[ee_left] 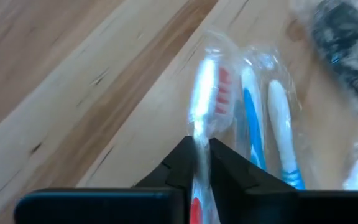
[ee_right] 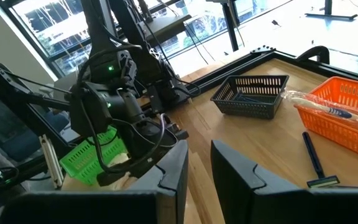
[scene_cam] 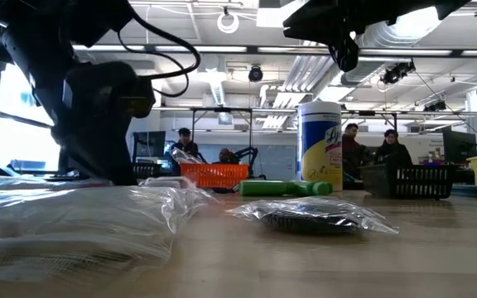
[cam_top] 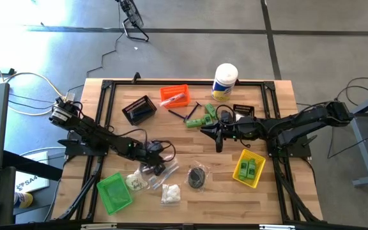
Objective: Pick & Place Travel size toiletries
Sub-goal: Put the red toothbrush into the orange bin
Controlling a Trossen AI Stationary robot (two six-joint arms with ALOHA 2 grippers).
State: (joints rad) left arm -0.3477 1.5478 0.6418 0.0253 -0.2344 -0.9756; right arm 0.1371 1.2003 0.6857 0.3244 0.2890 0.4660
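Several clear-wrapped toothbrushes [cam_top: 161,169] lie on the wooden table near its front. My left gripper [cam_top: 155,163] slants down onto them and is shut on the red-and-white one [ee_left: 207,93]; two blue-and-white ones [ee_left: 253,124] lie beside it. A bagged dark round bundle [cam_top: 198,176], bags of white puffs [cam_top: 170,193], green mini bottles [cam_top: 200,118] and black sticks [cam_top: 177,114] rest flat on the table. My right gripper [cam_top: 217,137] hovers over the table's middle, its fingers [ee_right: 197,168] narrowly open with nothing between them. My left gripper pinches the wrapped red-and-white toothbrush by its handle [ee_left: 197,146], just behind the head, between its two fingers. The fingers come slanting down from the table's left side. The brush runs on ahead of them, in line with them. I cannot tell whether it is clear of the table.
Small bins stand around: orange [cam_top: 174,96] with a toothbrush in it, two black [cam_top: 139,110] [cam_top: 243,112], yellow [cam_top: 249,168] with green bottles, green [cam_top: 115,191] at the front left. A tall white canister [cam_top: 224,80] stands at the far edge. People are in the room behind.
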